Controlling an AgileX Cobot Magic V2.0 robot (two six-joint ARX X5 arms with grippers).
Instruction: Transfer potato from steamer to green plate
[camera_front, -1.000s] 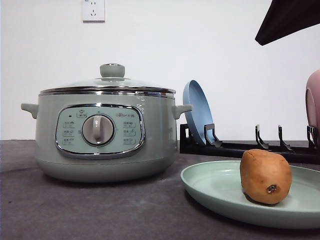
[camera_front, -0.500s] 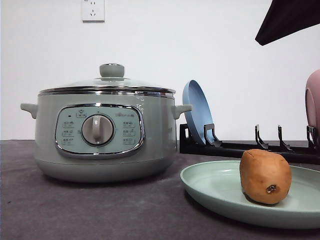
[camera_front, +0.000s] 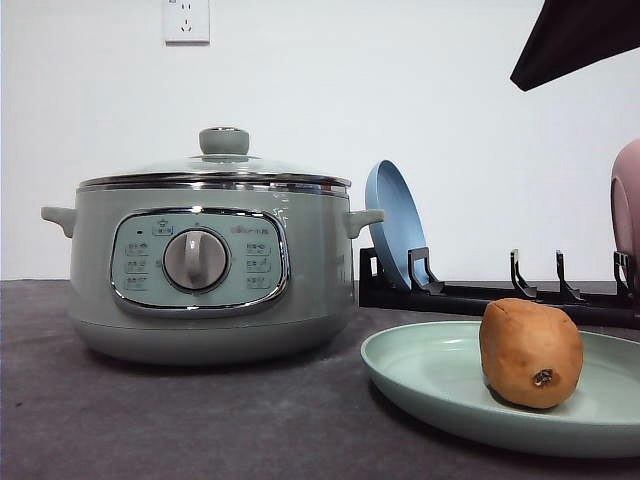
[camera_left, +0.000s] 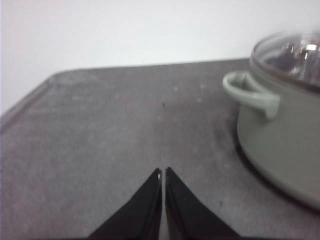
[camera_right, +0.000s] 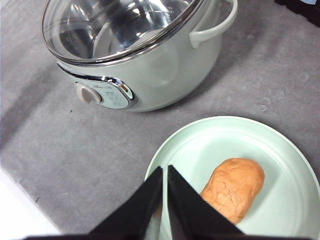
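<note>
The brown-orange potato lies on the green plate at the right of the table, also seen as potato on the plate in the right wrist view. The sage-green steamer stands to the left with its glass lid on; its inside looks empty through the lid. My right gripper is shut with nothing in it, high above the plate's near rim beside the potato. My left gripper is shut, empty, over bare table next to the steamer's handle.
A black dish rack stands behind the plate, holding a blue plate upright and a pink plate at the right edge. A dark arm part hangs at the top right. The grey table ends at a white wall.
</note>
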